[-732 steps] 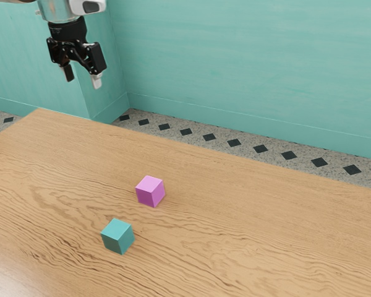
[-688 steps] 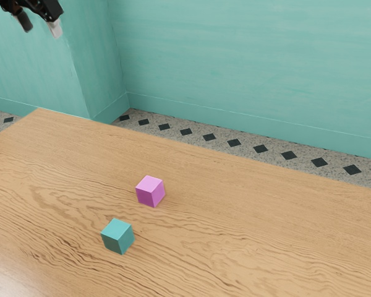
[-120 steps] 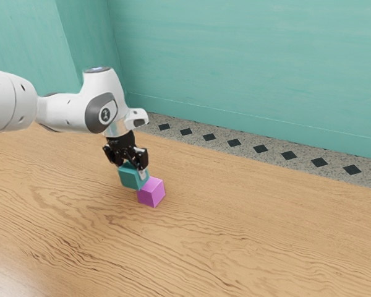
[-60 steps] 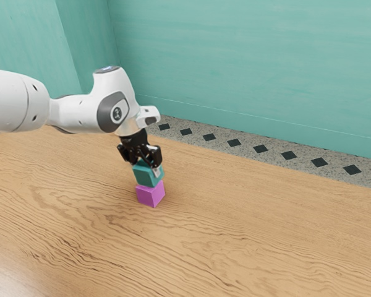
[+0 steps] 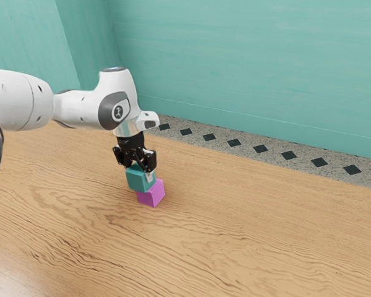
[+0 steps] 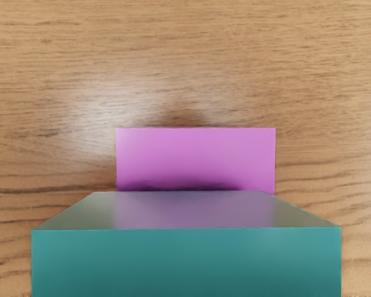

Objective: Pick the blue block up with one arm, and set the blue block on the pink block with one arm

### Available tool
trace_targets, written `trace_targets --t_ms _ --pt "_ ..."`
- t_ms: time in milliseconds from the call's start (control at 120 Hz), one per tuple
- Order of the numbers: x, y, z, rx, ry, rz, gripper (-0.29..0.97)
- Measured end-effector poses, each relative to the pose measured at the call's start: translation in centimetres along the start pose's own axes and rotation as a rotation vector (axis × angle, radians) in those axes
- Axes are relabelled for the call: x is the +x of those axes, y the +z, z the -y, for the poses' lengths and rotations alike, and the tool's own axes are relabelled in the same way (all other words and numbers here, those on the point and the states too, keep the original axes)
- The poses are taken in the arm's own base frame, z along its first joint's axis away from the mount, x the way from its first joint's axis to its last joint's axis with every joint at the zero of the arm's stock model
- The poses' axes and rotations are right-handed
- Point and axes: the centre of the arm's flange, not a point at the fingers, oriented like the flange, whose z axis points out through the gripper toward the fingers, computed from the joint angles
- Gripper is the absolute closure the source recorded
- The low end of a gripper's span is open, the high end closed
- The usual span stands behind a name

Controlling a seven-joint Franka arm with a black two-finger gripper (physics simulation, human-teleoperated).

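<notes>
The blue block (image 5: 140, 180) is gripped between the 2 fingers of the gripper (image 5: 136, 166), which are closed onto its opposite sides. It is held directly beneath the gripper. The pink block (image 5: 153, 197) stands on the table (image 5: 253, 235) just below it and is partly covered by it. Whether the 2 blocks touch cannot be told.
</notes>
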Motion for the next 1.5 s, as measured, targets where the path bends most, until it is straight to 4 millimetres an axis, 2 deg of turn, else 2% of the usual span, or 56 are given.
trace_targets --t_ms 633,1175,1500 --pt "1.3 -0.6 -0.1 0.015 -0.015 -0.086 0.29" --pt "-0.1 -0.4 -0.5 -0.001 -0.041 -0.078 0.29" --pt "0.2 -0.2 -0.5 0.009 -0.038 -0.076 0.29"
